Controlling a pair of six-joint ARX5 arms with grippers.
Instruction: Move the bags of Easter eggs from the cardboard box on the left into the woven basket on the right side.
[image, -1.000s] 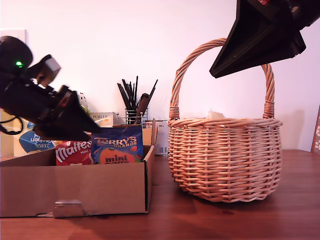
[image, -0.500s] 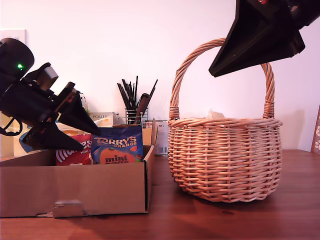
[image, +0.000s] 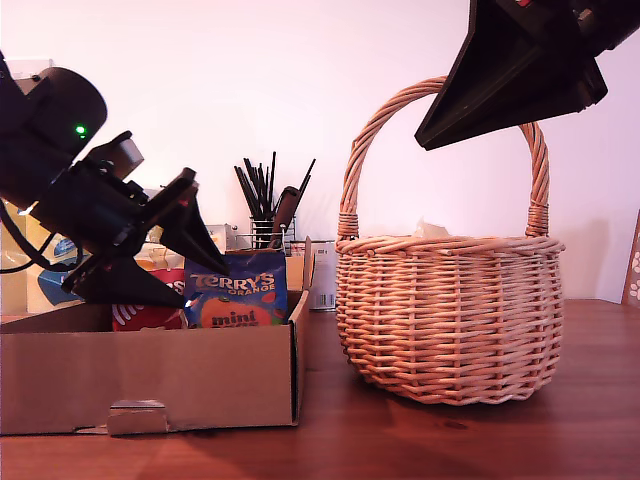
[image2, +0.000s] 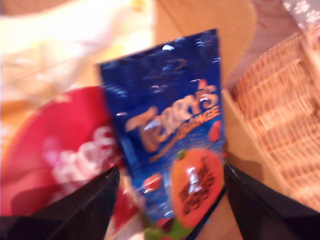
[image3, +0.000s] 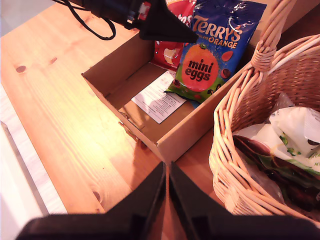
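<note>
The dark blue Terry's bag (image: 237, 291) stands in the cardboard box (image: 150, 375) at the exterior view's left, beside a red Maltesers bag (image: 148, 314). My first gripper (image: 205, 287) is open just over them. In the first wrist view its fingers (image2: 75, 210) sit either side of the Terry's bag (image2: 170, 145), with the red bag (image2: 60, 155) next to it. The woven basket (image: 450, 320) stands at the exterior view's right and holds a white-and-green bag (image3: 292, 132). My second gripper (image: 425, 140) hangs shut and empty above the basket's handle.
Behind the box stand a cup of dark brushes (image: 268, 210), a white Porlex box (image: 205, 235), a white container (image: 322, 275) and a blue-printed pack (image: 58, 282). A paper slip (image3: 159, 97) lies on the box floor. Wooden tabletop (image: 400, 440) shows in front.
My first gripper has opened and swung toward the exterior view's right, up to the Terry's bag. The second arm has barely moved.
</note>
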